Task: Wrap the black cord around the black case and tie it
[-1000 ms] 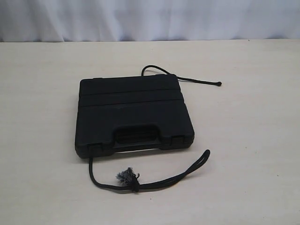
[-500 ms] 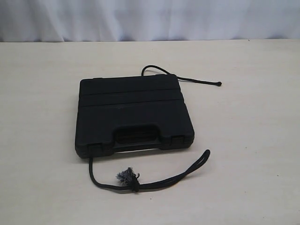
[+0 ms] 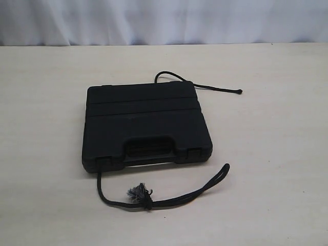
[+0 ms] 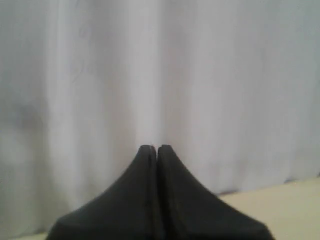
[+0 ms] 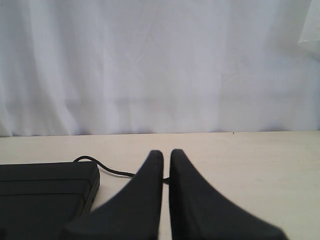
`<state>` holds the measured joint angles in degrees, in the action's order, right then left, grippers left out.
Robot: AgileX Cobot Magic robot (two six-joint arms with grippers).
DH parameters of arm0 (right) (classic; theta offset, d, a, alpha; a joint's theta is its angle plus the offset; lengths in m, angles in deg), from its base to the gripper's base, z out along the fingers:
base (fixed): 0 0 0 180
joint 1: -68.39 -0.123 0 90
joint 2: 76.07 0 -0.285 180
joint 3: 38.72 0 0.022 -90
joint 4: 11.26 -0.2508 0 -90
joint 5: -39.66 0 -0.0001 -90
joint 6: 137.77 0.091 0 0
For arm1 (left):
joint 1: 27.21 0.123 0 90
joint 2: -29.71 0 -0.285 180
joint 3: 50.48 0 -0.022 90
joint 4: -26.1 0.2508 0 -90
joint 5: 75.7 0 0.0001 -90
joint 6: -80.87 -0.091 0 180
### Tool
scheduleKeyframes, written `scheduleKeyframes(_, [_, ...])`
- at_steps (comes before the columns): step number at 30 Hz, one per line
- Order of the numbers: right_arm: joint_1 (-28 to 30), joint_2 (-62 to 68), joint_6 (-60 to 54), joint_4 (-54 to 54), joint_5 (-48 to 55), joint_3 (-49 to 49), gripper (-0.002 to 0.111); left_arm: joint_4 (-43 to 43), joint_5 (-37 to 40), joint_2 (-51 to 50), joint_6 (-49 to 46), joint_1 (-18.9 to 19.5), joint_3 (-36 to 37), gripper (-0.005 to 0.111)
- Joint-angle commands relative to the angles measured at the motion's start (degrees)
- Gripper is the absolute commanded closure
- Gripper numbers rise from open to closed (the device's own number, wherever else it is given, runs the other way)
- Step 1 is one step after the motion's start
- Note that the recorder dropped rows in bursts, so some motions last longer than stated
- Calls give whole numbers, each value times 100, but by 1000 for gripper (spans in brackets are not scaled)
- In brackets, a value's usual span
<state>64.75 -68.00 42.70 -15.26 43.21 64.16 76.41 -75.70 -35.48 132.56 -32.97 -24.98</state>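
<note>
The black case lies flat in the middle of the table, handle toward the near edge. The black cord runs out from under its near left corner, loops along the front and ends in a frayed grey tuft. Its other part leaves the far right corner and ends in a small knot. Neither arm shows in the exterior view. My left gripper is shut and empty, facing the white curtain. My right gripper is shut and empty too, held higher than the case and the cord on the table.
A white curtain hangs behind the far edge of the light wooden table. Bare tabletop lies on both sides of the case.
</note>
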Motion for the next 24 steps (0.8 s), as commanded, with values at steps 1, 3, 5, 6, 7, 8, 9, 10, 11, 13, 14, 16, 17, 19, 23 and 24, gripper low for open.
scheduleKeyframes(1, [23, -28, -47, -2, -50, -10, 104, 424, 1727, -1024, -638, -738, -673, 107])
scheduleKeyframes(3, [23, -28, -47, -2, -50, -10, 104, -305, 2492, -1497, -1717, -1032, -1049, 107])
scheduleKeyframes(5, [23, -28, -47, -2, -50, -10, 104, -1501, 3343, -2022, -3680, -1266, -1555, 107])
scheduleKeyframes(6, [23, -28, -47, -2, -50, -10, 104, -2123, 3760, -2223, -4511, -1336, -1771, 107])
scheduleKeyframes(7, [23, -28, -47, -2, -50, -10, 104, -2984, 4195, -2451, -5621, -1378, -2030, 107])
scheduleKeyframes(8, [23, -28, -47, -2, -50, -10, 104, -3906, 4656, -2659, -6770, -1411, -2256, 107])
scheduleKeyframes(9, [23, -28, -47, -2, -50, -10, 104, -4619, 5024, -2804, -7644, -1431, -2423, 107])
scheduleKeyframes(10, [23, -28, -47, -2, -50, -10, 104, -5454, 5437, -2962, -8637, -1431, -2517, 107])
scheduleKeyframes(11, [23, -28, -47, -2, -50, -10, 104, -6167, 5757, -3115, -9474, -1431, -2531, 107])
scheduleKeyframes(13, [23, -28, -47, -2, -50, -10, 104, -7216, 6255, -3313, -10758, -1431, -2488, 107])
scheduleKeyframes(14, [23, -28, -47, -2, -50, -10, 104, -7563, 6512, -3417, -11269, -1431, -2445, 107])
scheduleKeyframes(16, [23, -28, -47, -2, -50, -10, 104, -7937, 6686, -3545, -11783, -1472, -2359, 107])
scheduleKeyframes(17, [23, -28, -47, -2, -50, -10, 104, -7956, 6625, -3583, -11784, -1529, -2320, 105])
scheduleKeyframes(19, [23, -28, -47, -2, -50, -10, 104, -7933, 6309, -3624, -11695, -1665, -2178, 100])
scheduleKeyframes(23, [23, -28, -47, -2, -50, -10, 104, -7877, 5656, -3624, -11608, -2122, -1716, 80])
scheduleKeyframes(24, [23, -28, -47, -2, -50, -10, 104, -7729, 5471, -3624, -11608, -2282, -1578, 73])
